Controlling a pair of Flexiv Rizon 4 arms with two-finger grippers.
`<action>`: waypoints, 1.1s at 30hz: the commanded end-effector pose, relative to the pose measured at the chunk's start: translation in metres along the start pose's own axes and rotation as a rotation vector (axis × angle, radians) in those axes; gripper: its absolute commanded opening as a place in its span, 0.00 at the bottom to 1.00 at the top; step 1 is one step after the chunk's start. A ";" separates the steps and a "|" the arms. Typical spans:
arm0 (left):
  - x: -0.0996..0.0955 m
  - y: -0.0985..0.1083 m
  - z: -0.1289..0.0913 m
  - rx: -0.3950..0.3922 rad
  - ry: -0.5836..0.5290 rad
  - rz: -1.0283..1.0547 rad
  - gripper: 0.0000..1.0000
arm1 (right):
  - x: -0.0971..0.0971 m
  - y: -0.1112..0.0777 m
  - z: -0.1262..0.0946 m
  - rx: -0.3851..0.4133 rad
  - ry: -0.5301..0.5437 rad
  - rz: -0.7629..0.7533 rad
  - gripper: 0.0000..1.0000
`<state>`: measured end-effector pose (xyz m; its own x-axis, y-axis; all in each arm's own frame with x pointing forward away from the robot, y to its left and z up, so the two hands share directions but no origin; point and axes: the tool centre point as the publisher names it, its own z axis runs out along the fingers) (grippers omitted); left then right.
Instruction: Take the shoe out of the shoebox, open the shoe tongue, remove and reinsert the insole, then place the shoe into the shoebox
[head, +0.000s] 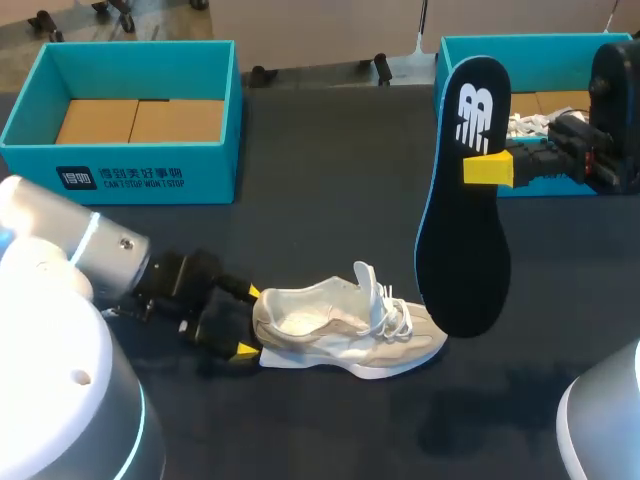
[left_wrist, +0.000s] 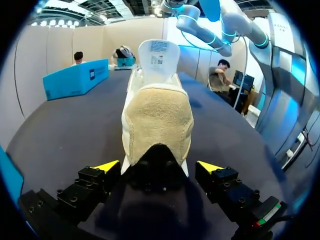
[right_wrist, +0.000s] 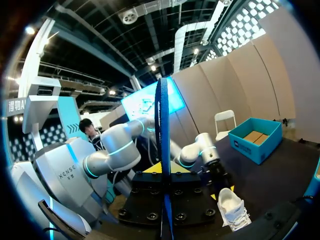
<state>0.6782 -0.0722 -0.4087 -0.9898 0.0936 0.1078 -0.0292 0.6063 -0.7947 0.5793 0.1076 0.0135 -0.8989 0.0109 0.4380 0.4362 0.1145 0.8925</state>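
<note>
Head view: the shoe (head: 345, 330), pale cream with white laces, lies on its sole on the dark table (head: 320, 180), outside both boxes, its tongue (head: 365, 280) pulled up. The left arm (head: 110, 255) ends at the shoe's heel. There the left jaws stand wide, one yellow fingertip (head: 248, 292) on each side of the heel. Past the shoe's toe the insole (head: 465, 200), black with a blue rim, stands on end. The right jaws clamp its upper part, with a yellow fingertip (head: 488, 168) flat against it, and its lower end shows just beside the toe. Far behind the shoe's heel end sits an open teal shoebox (head: 130, 175). Far behind the toe end sits a second shoebox (head: 550, 45), with white laces (head: 525, 125) showing inside it.

Left wrist view: the shoe's heel (left_wrist: 157, 125) sits between the spread fingers (left_wrist: 107, 167). The left jaws are wide and not gripping, since a gap shows beside the heel. The tongue (left_wrist: 159, 55) stands upright at the shoe's far end.

Right wrist view: the insole (right_wrist: 161, 125) rises edge-on from between the right jaws, pinched from both sides. The shoe (right_wrist: 232, 205) lies on the table ahead, with the left arm (right_wrist: 197, 147) at its heel. A teal shoebox (right_wrist: 257, 137) stands well beyond the shoe.
</note>
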 end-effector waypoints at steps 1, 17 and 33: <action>0.002 -0.013 -0.013 -0.113 0.041 0.004 1.00 | 0.000 0.000 0.001 0.002 -0.001 0.002 0.00; 0.001 -0.016 -0.015 -0.154 0.039 0.002 1.00 | 0.000 0.000 0.001 0.002 -0.001 0.002 0.00; 0.000 -0.034 -0.019 -0.386 0.006 -0.076 1.00 | 0.000 0.000 0.001 0.002 -0.001 0.002 0.00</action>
<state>0.6769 -0.0730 -0.3765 -0.9881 0.0380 0.1490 -0.0557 0.8146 -0.5773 0.5793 0.1075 0.0135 -0.8989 0.0109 0.4379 0.4362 0.1145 0.8925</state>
